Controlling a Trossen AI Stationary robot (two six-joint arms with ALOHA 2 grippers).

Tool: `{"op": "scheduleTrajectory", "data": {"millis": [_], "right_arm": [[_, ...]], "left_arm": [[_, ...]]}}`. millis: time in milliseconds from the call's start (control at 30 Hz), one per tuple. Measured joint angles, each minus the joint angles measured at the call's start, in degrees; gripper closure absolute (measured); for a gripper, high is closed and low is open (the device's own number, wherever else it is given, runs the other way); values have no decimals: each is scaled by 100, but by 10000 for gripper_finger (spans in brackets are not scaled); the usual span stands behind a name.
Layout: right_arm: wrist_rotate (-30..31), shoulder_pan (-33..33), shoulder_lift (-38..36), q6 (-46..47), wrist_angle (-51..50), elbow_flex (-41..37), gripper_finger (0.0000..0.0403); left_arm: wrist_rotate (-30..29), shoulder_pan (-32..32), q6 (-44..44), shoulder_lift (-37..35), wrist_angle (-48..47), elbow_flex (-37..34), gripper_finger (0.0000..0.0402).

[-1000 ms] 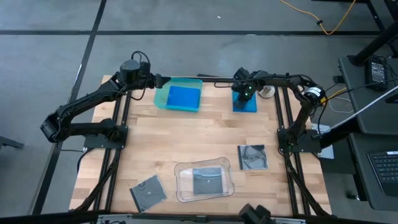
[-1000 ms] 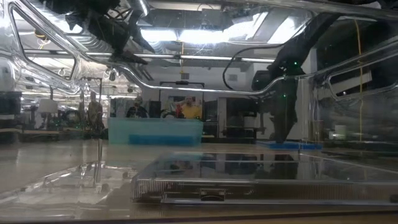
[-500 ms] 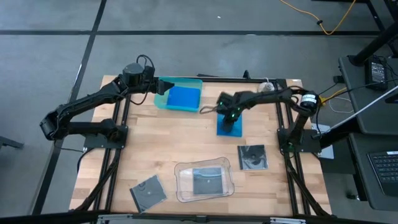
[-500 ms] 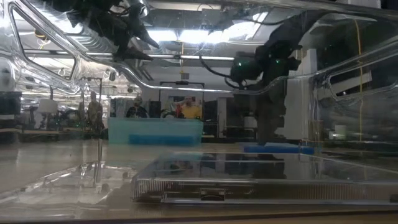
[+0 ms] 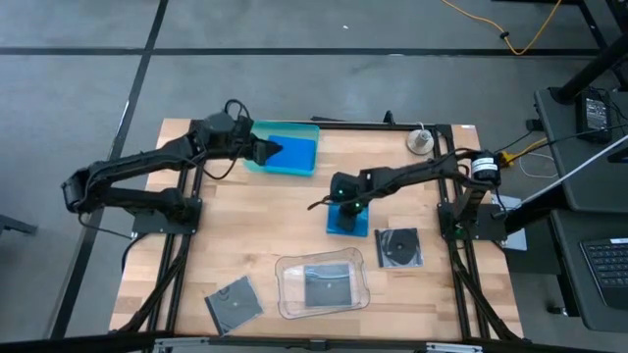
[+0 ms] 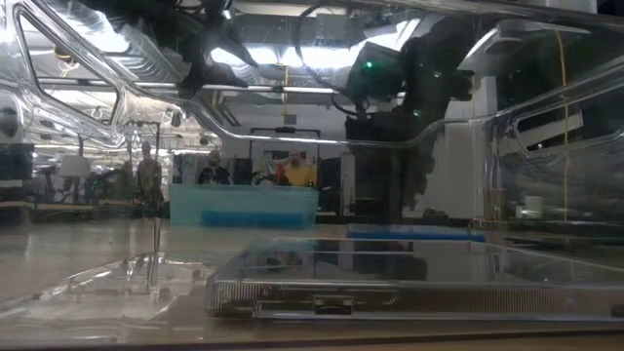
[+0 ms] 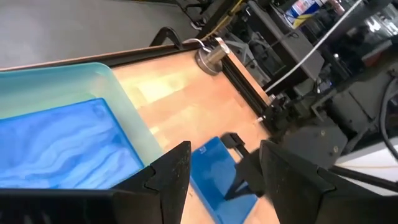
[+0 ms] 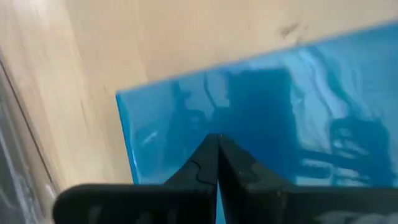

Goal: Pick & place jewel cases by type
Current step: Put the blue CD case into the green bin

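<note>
The blue jewel case point(image 5: 348, 218) lies flat near the middle of the bench point(image 5: 294, 226), a little toward its right edge, with the right gripper point(image 5: 345, 199) pressed down on it, fingers together; the right wrist view shows the closed tips resting on the blue cover point(image 8: 298, 118). It looks like a sliding push rather than a lift, so steady downward pressure and a slow, straight drag should keep the case from pivoting away. The likely goal is the teal tray point(image 5: 257, 157) at the far edge, which already holds another blue case point(image 5: 294, 152). The left gripper point(image 5: 267, 152) hovers over that tray, fingers apart and empty. Three dark cases remain toward the near edge: one point(image 5: 399, 247) just beside the blue case, one point(image 5: 234, 304) by the near-left corner, one in the clear tray point(image 5: 285, 294).
</note>
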Motion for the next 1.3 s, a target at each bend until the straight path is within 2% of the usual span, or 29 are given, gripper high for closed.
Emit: {"op": "scheduleTrajectory", "data": {"millis": [100, 233, 367, 500, 633, 867, 1067, 1300], "right_arm": [[2, -44, -1, -70, -131, 317, 395], [102, -44, -28, -405, -816, 1091, 395], [268, -19, -43, -730, -2052, 1839, 399], [594, 84, -46, -889, -3217, 2073, 397], [693, 226, -56, -913, -3801, 1633, 399], [637, 352, -676, -590, -3235, 16, 399], [584, 147, -976, -793, -2453, -767, 399], [552, -245, -789, -1522, -1955, -946, 399]], "left_arm": [[-4, -137, -42, 0, -1, 0, 217], [103, -328, -168, 0, -55, 3, 215], [205, -563, -200, 0, -519, 4, 217], [204, -869, -217, 2, -670, -252, 213], [207, -1184, -508, 24, -320, -619, 213], [183, -1656, -987, 332, 723, -1037, 211], [129, -1813, -1434, 1246, 1399, -1038, 198], [894, -1722, -2087, 2531, 3156, -1036, 182]]}}
